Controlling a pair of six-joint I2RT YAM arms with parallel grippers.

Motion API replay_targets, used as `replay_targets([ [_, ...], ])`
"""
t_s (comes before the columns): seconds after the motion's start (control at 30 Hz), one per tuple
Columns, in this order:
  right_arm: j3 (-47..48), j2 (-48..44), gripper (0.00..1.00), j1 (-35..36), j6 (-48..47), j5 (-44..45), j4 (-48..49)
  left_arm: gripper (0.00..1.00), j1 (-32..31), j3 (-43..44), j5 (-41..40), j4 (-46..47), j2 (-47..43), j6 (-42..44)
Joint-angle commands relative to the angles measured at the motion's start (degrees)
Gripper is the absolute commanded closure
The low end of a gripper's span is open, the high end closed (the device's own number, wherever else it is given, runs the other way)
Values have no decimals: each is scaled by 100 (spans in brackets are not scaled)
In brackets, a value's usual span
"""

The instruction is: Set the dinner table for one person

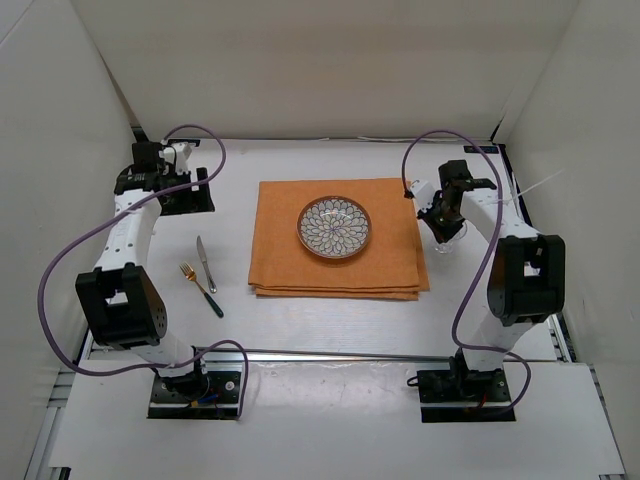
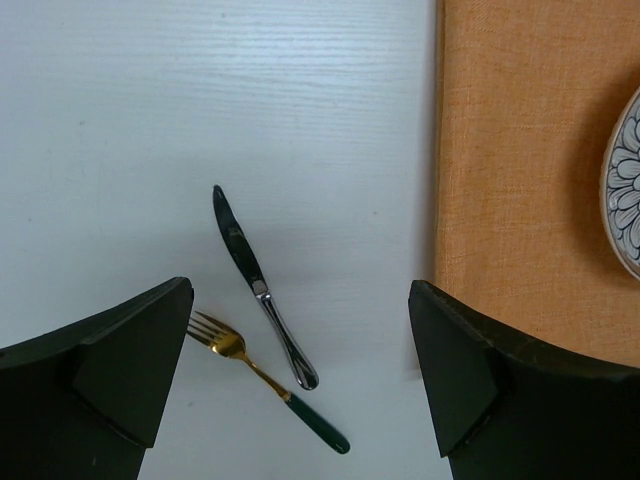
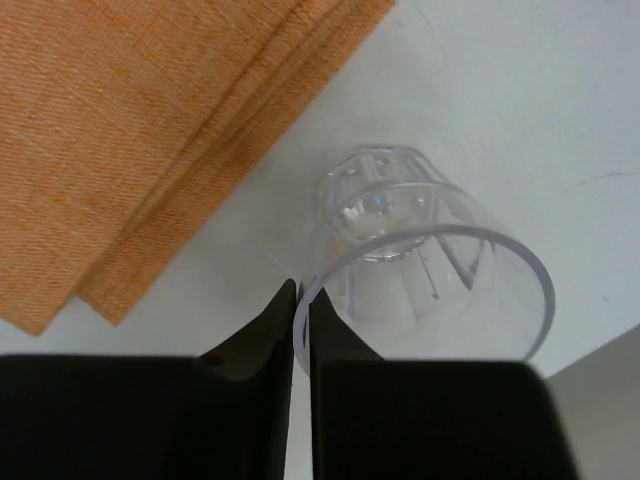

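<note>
Surface: one; flat, white and matte with a faint grain. It is rectangular, with white walls on the left, rear and right, and it carries every item.
Left pincer: two black wedge-shaped fingers spread wide. It is released and holds nothing, above the cutlery at the left.
Knife: one; polished steel, slim, with a rounded blade tip. It lies flat on the surface, left of the placemat.
Fork: one; gold tines and neck, dark green handle. It lies flat just beside the knife, apart from it.
Placemat: one; orange woven cloth folded in layers, roughly square. It sits mid-surface.
Plate: one; round, with a blue-and-white petal pattern. It rests on the middle of the placemat.
Glass: one; clear, with a faceted base and a smooth round rim. It is just beside the placemat's right edge, and the right arm partly hides it in the top view.
Right pincer: clenched on the glass rim, one finger inside the wall and one outside.
</note>
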Motion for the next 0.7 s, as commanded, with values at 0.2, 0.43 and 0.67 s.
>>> replay_targets([
  [0.2,1143,210,100,63,146,-106,-73,0,128,-242,-135,-79,-592,66],
  [0.43,2708,1001,100,450,146,-230,-355,0,128,-611,-319,-132,-768,66],
  [0.67,3887,2108,100,889,146,-353,-672,0,181,-866,-460,-132,-953,181],
])
